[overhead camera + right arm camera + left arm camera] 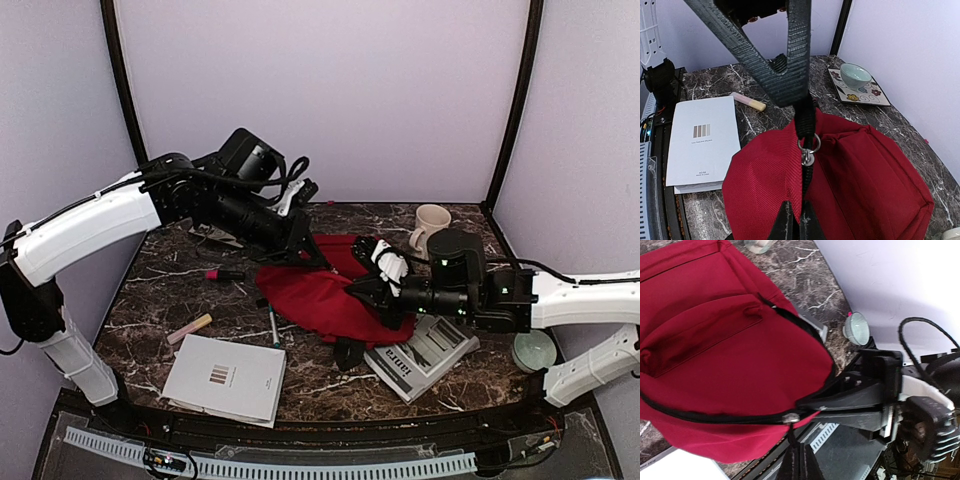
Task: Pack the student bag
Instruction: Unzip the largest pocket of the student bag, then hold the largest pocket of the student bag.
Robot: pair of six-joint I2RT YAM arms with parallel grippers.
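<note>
The red student bag (318, 293) lies crumpled in the middle of the table. My left gripper (303, 250) is at its zipper. In the left wrist view the left gripper (804, 409) is shut on the bag's zipper pull (730, 360), right by the metal zipper slider (790, 417). My right gripper (366, 290) is on the bag's right side. In the right wrist view the right gripper (796, 216) is shut on a raised fold of the bag's red fabric (765, 170), just below a zipper pull ring (807, 149) with a black strap (785, 65).
A white notebook (225, 378) lies front left and a magazine (420, 355) front right. A cream mug (430, 225) stands at the back right and a pale bowl (533, 350) at the right edge. A pen (272, 325), a pink marker (225, 273) and a pink-yellow stick (190, 328) lie left of the bag.
</note>
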